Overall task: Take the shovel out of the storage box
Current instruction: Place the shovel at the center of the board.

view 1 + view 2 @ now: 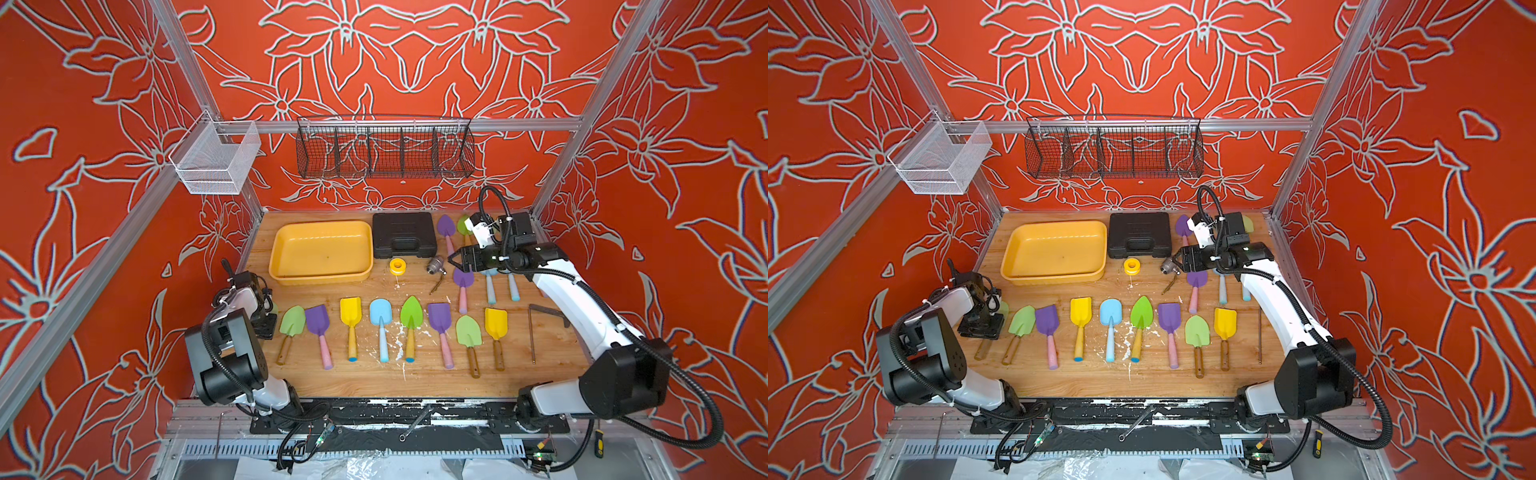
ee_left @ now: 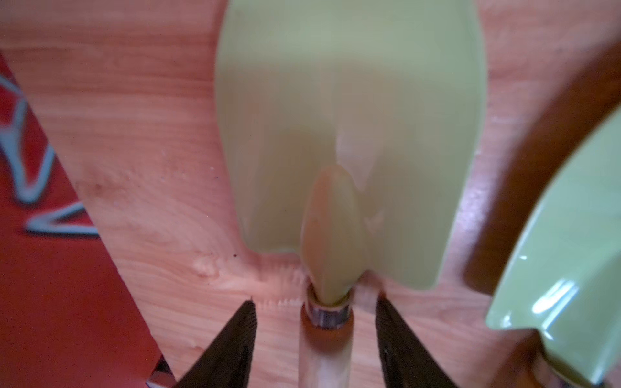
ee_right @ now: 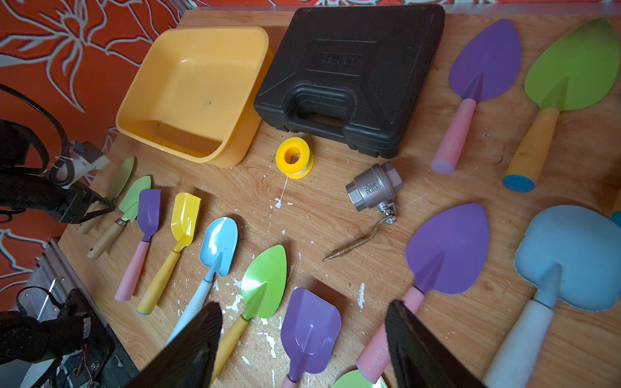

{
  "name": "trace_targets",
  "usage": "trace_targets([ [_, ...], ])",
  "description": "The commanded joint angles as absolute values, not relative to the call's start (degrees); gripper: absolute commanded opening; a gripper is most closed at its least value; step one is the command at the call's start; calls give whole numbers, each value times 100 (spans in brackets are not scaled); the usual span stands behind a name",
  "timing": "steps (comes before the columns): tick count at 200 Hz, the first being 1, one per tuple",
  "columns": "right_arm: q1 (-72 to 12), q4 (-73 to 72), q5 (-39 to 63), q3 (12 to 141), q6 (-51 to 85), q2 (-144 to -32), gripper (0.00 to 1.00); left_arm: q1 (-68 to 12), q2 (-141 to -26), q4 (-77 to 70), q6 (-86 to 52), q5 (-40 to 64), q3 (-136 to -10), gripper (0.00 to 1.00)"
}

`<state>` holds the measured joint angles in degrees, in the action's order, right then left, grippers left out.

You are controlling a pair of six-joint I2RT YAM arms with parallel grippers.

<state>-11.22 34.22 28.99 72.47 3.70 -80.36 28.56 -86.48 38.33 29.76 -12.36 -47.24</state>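
The yellow storage box (image 1: 322,249) (image 1: 1054,249) (image 3: 191,90) stands at the back left of the wooden table with nothing in it. A pale green shovel (image 2: 349,134) (image 1: 1003,309) with a wooden handle lies flat on the table at the far left, outside the box. My left gripper (image 2: 316,300) (image 1: 984,324) is low over its handle, open, with a gap on each side of the handle. My right gripper (image 3: 304,307) (image 1: 451,261) hovers open and empty above the table's right half, near the metal valve (image 1: 435,264).
Several coloured shovels lie in a row across the table's front (image 1: 381,328) and more at the back right (image 1: 446,226). A black tool case (image 1: 404,235), a yellow tape roll (image 1: 397,266) and a hex key (image 1: 532,332) are also there. Wire baskets (image 1: 384,149) hang behind.
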Motion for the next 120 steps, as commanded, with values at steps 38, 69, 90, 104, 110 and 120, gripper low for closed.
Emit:
trace_targets([
  [38,-1107,3395,2873,7356,468,-7962,81,2881,-7249,4213,2633,-1270,-4967,79],
  [69,-1106,3320,2935,7365,597,-7973,82,2875,-6121,4382,2441,-1146,-5197,89],
  [90,-1104,3315,2562,7374,718,-7874,83,2761,-5274,4521,2251,-754,-5607,95],
  [104,-1098,3274,2351,7374,754,-7799,84,2540,-4745,4395,2041,-521,-5816,100],
  [110,-1096,3271,2239,7374,758,-7772,85,2443,-4514,4281,1891,-342,-5866,98],
  [120,-1096,3251,2011,7358,753,-7691,87,2264,-4146,4003,1798,128,-5823,97],
])
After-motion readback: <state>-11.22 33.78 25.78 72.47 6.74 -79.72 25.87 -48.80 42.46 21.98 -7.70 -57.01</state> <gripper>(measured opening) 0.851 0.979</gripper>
